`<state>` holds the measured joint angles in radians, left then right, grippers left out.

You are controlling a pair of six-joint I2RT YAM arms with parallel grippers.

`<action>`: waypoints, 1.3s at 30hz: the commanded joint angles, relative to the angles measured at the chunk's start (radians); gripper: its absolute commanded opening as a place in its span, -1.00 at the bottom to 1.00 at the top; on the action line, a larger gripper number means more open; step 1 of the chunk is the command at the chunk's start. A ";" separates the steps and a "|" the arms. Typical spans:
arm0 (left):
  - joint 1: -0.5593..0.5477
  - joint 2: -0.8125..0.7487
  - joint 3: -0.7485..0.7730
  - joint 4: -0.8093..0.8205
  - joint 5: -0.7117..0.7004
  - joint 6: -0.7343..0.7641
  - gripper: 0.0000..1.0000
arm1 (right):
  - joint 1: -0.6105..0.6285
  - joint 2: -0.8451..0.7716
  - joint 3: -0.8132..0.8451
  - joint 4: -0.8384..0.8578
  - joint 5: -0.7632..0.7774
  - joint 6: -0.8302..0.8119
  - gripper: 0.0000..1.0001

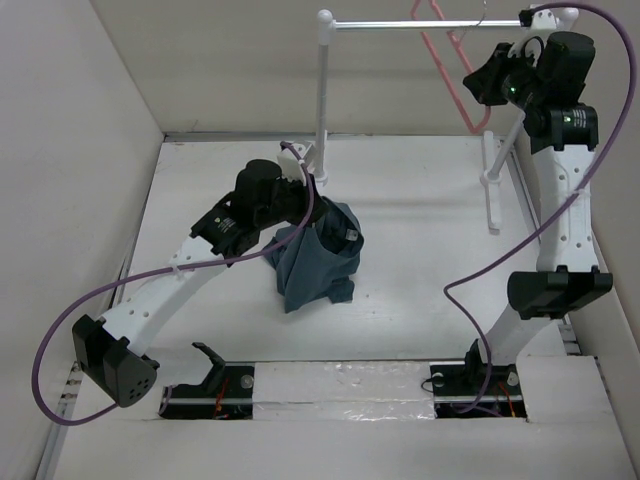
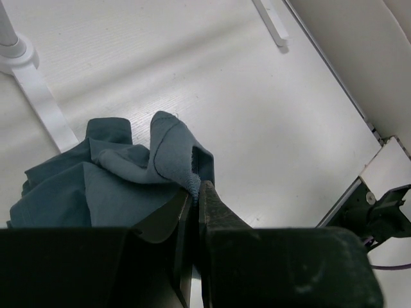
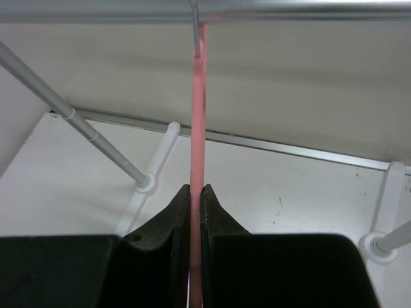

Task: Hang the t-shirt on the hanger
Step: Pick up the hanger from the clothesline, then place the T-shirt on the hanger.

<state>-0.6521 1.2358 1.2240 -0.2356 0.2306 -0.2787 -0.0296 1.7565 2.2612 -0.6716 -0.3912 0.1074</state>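
Note:
A dark blue-grey t-shirt [image 1: 318, 258] hangs bunched from my left gripper [image 1: 316, 212], its lower part resting on the table. In the left wrist view the left gripper [image 2: 195, 187] is shut on a fold of the t-shirt [image 2: 128, 176]. The salmon-pink hanger [image 1: 452, 62] is lifted, its silver hook above the rack's metal bar [image 1: 425, 24]. My right gripper [image 1: 478, 82] is shut on the hanger's side; the right wrist view shows the pink hanger [image 3: 198, 109] pinched between the closed fingers of the gripper [image 3: 196, 190], with the bar [image 3: 205, 10] above.
The white clothes rack has an upright post [image 1: 322, 95] just behind the t-shirt and white feet [image 1: 492, 190] on the table at the right. Walls enclose the table at left, back and right. A purple cable [image 1: 500, 255] loops beside the right arm.

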 commanded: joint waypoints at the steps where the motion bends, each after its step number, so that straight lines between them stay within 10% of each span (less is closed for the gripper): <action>1: 0.003 -0.016 0.058 0.036 -0.030 -0.005 -1.00 | 0.002 -0.090 -0.077 0.060 0.017 -0.011 -1.00; 22: 0.012 0.109 0.184 0.035 -0.067 -0.066 -1.00 | 0.201 -0.756 -0.888 0.095 -0.150 0.215 -1.00; 39: 0.071 0.220 0.338 0.007 -0.065 -0.073 -1.00 | 0.293 -1.003 -0.989 -0.284 -0.143 0.209 -1.00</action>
<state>-0.5812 1.4635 1.5078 -0.2623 0.1638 -0.3431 0.2520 0.7582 1.2972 -0.9615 -0.5018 0.3244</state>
